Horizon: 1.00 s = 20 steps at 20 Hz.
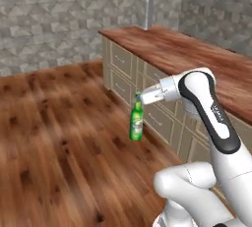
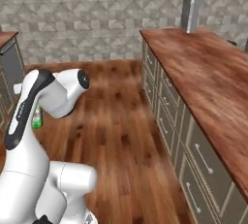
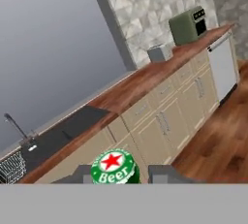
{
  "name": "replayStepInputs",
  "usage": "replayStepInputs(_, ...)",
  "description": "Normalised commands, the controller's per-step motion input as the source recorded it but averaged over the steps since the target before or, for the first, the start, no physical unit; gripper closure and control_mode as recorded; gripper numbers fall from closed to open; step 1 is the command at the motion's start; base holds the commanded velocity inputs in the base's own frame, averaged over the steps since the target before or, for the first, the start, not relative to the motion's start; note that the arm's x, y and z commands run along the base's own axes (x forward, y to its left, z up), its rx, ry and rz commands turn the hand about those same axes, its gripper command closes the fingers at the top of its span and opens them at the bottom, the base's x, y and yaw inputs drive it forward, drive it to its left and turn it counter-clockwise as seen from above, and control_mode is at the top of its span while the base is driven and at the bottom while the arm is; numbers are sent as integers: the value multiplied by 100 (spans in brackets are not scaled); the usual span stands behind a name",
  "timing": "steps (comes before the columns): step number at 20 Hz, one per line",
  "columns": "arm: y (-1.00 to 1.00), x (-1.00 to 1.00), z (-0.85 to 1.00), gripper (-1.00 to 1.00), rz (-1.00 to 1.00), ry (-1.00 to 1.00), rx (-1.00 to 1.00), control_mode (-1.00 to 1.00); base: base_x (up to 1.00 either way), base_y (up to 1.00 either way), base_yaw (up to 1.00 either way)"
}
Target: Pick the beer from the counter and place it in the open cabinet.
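Left base view: the arm reaches in from the lower right to near the image centre, in front of the counter's drawer fronts.
Bottle: the beer (image 1: 136, 121) hangs upright in the air beside the drawer fronts (image 1: 147, 93), clear of the floor and off the counter, so the pick looks done.
Grip: the gripper (image 1: 139, 96) is closed almost fully on the slim neck just under the cap; holding it high lets the body hang straight and keeps the label end free.
Right base view: a sliver of the beer (image 2: 37, 116) shows at 9 o'clock behind the white arm, which hides the fingers there.
Hand view: the green cap with its red star (image 3: 115, 166) sits at 6 o'clock between the two dark fingertips (image 3: 164, 173), looking down the bottle's axis.
Background: a counter with a toaster (image 3: 188, 24) at 1 o'clock and a sink (image 3: 43, 140) at 8 o'clock.
Still to do: carry the bottle to the open cabinet, likely a turn away.
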Motion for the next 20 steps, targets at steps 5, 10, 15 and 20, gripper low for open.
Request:
replayStepInputs(5,0,0,0,100,0,0,0,100,0,-4,70)
replayStepInputs(10,0,0,0,100,0,0,0,100,-1,-1,72)
replayStepInputs(15,0,0,0,100,0,0,0,100,-7,-6,75)
replayStepInputs(20,0,0,0,100,0,0,0,100,-12,-16,72)
